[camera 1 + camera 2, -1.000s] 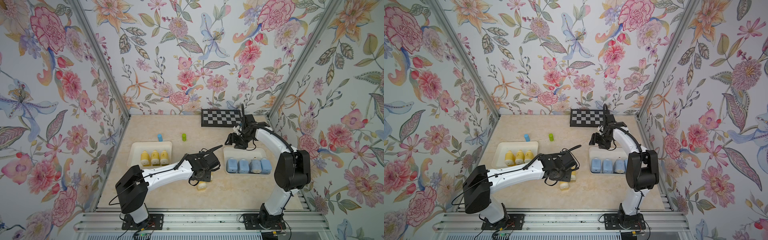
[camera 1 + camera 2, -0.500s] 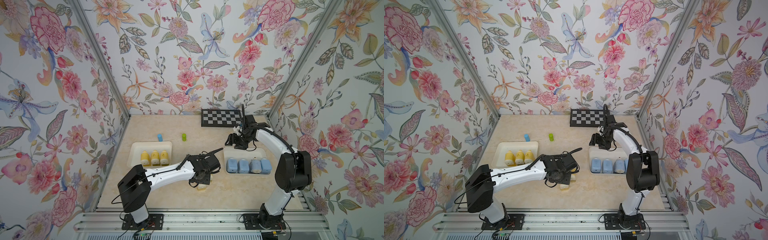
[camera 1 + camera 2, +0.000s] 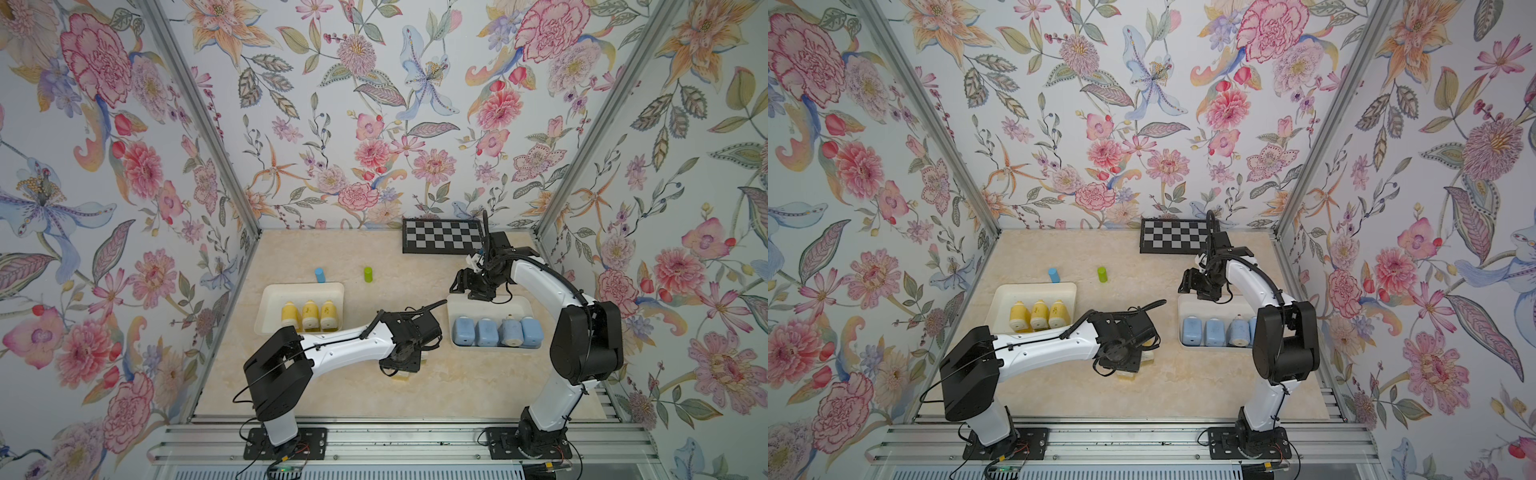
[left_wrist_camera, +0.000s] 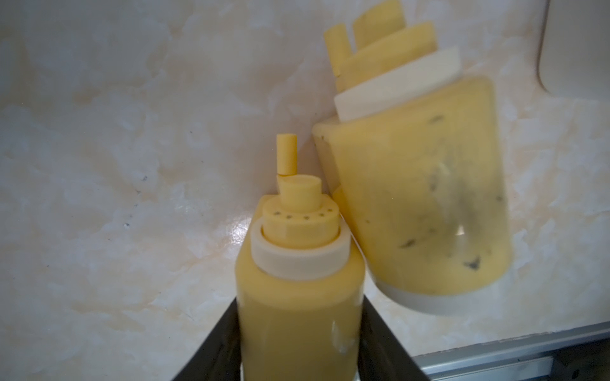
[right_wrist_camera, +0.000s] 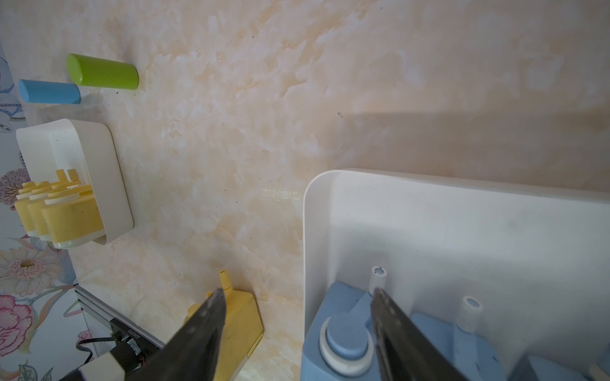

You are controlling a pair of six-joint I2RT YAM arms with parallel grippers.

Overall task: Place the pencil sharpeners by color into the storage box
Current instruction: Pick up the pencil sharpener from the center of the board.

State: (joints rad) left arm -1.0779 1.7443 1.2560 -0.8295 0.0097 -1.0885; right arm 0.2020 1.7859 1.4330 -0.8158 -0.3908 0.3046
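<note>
The pick-up of a yellow sharpener [image 4: 297,287] was in hand. It was found on the open desk [image 4: 99,165], apart from both boxes, with the left fingers [image 4: 214,346] pressed against both sides of its body. Whether it had been raised off the desk could not be told. A second yellow sharpener [image 4: 419,198] was seen lying against it. Three yellow sharpeners [image 3: 309,316] were lined up in the left box [image 3: 299,291], and four blue sharpeners [image 3: 488,332] in the right box [image 3: 490,301]. The right fingers [image 5: 198,330] were held apart and empty over a corner of the right box. Next, a clean lift would be called for, so that the neighbour is not dragged. A carry to the left box would then be needed, to a spot beside the three.
</note>
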